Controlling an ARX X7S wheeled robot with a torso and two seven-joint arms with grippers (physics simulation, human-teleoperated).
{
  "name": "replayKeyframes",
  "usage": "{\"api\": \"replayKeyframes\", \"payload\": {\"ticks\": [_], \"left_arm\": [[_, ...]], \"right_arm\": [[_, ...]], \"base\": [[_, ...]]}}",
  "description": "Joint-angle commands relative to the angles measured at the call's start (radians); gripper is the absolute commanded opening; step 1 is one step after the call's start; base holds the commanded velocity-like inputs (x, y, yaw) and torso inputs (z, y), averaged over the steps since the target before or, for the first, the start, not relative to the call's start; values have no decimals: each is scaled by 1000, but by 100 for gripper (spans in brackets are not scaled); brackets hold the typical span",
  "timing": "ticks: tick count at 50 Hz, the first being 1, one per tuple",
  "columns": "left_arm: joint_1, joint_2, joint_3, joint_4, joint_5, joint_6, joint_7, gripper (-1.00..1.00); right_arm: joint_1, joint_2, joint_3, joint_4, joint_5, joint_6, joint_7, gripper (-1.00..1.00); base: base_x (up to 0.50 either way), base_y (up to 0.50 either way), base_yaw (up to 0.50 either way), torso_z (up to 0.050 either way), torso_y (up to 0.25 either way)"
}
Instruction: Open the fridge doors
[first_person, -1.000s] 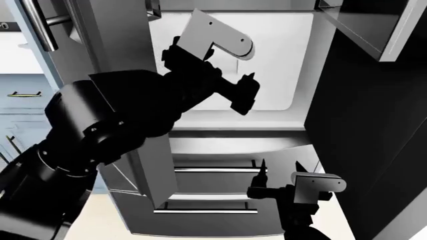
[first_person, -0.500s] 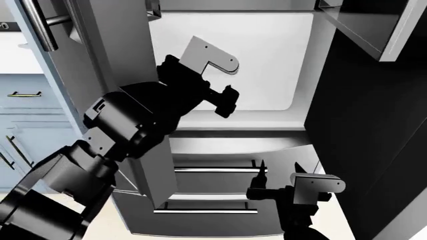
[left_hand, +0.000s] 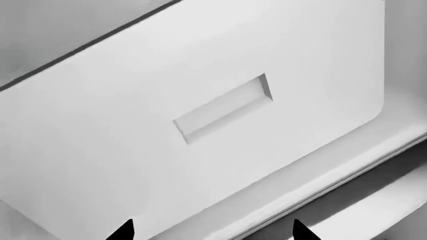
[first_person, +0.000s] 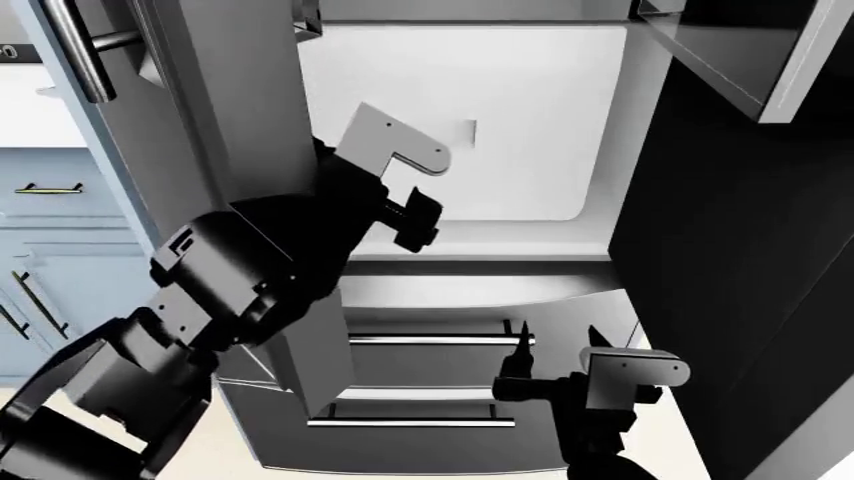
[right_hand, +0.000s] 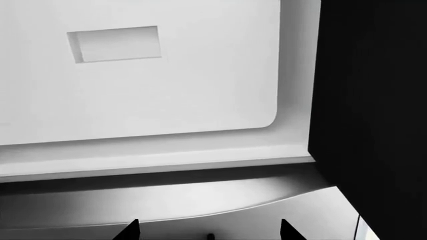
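Kitchen sim render: light-blue cabinet doors (first_person: 54, 250) at far left, big silver fridge filling the rest.

Nearest: right end effector (first_person: 558, 345) low in front of the two wide steel drawers with horizontal bar handles (first_person: 427, 380). Prongs apart, nothing between them; right wrist view shows both tips spread and bare.

Higher up: left end effector (first_person: 416, 218) at the mouth of the fridge opening, just beside the left door's inner edge. Wrist view shows two tips wide apart, holding nothing.

Task items: tall brushed-steel French fridge doors with silver vertical handles. Left door (first_person: 227, 120) swung out, handle visible top left. Right door (first_person: 727, 260) swung out, dark inner side facing the camera.

Farthest: white rear wall of the fridge cavity (first_person: 534, 110) with a shallow rectangular recess (left_hand: 223, 108), fully exposed.

Judgement: opening step looks essentially done, both doors off the seal and well apart. Left door looks less far open than the right. Next move, if any: left arm pushes the left door's inner edge outward, or both arms pull clear without catching the doors.
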Motion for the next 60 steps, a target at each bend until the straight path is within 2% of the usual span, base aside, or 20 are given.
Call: {"api": "replayKeyframes", "payload": {"ticks": [1,14,27,38,48,60], "left_arm": [[49,-62,-63,161,-47,-75,-131,100],[135,-162,-187,374,-165,-173,-279,100],[229,-259,-329,619,-329,-339,-519,100],[321,-334,-446,718,-427,-381,-649,100],[367,-360,-473,724,-422,-354,-668,100],[421,-425,-549,768,-471,-372,-752,100]], "right_arm": [[-1,0,4,-1,1,2,-4,100],[-6,-4,8,5,-3,0,-8,100],[-9,-4,11,2,-3,0,-13,100],[-12,-2,14,-4,-8,0,-10,100],[-9,3,16,-17,-10,10,-4,100],[-14,-3,21,-3,-11,4,-12,100]], "base": [[0,0,0,0,0],[0,0,0,0,1],[0,0,0,0,0],[0,0,0,0,0],[0,0,0,0,0],[0,0,0,0,1]]}}
